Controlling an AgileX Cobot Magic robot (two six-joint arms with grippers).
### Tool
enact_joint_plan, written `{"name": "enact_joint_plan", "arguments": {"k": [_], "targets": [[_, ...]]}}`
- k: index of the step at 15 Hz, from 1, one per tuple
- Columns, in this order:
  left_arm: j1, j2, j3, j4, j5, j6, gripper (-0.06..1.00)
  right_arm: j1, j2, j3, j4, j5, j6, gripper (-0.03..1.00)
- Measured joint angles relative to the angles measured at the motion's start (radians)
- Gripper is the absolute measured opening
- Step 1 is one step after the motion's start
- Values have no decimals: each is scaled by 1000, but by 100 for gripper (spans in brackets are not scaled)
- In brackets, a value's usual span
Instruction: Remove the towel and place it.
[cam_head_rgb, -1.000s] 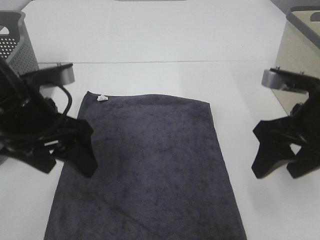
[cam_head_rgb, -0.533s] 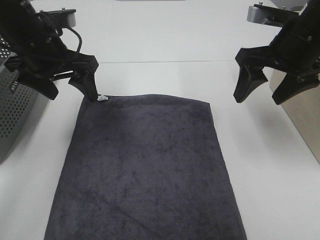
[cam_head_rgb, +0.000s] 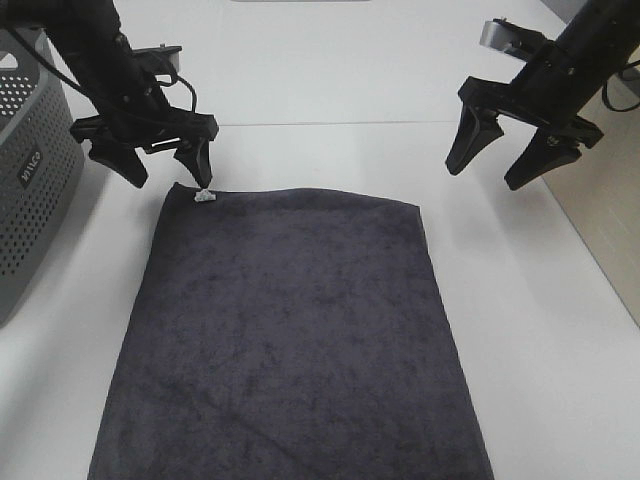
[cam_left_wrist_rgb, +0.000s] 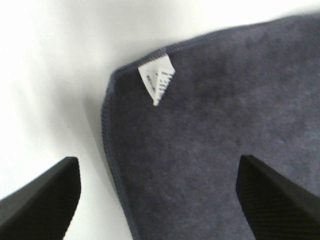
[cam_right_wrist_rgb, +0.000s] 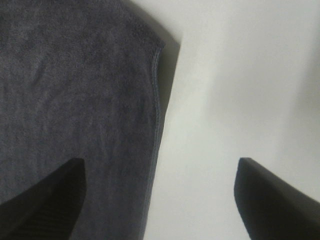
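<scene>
The towel (cam_head_rgb: 290, 330) lies flat, lengthwise front to back. The left gripper (cam_head_rgb: 170, 180), jaws wide, hangs at its tagged far corner. The right gripper (cam_head_rgb: 482, 176), also wide, stands farther off the other.

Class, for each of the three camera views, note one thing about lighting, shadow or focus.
Exterior high: the white table is bright and nearly washed out, the dark towel shows only faint texture. Left wrist: soft focus, the print on the white tag is unreadable. Right wrist: a dark shadow lines the towel's edge on the table; the fingers are blurred.
</scene>
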Motion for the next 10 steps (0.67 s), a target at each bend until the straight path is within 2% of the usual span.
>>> {"name": "enact_joint_plan", "arguments": {"k": [5,10], "targets": [[6,115,-108,10,5,8,79,0,162,-167,16,29,-34,79],[55,151,-119,-7,2,30,79,0,259,-204,141,38,-107,79]]}}
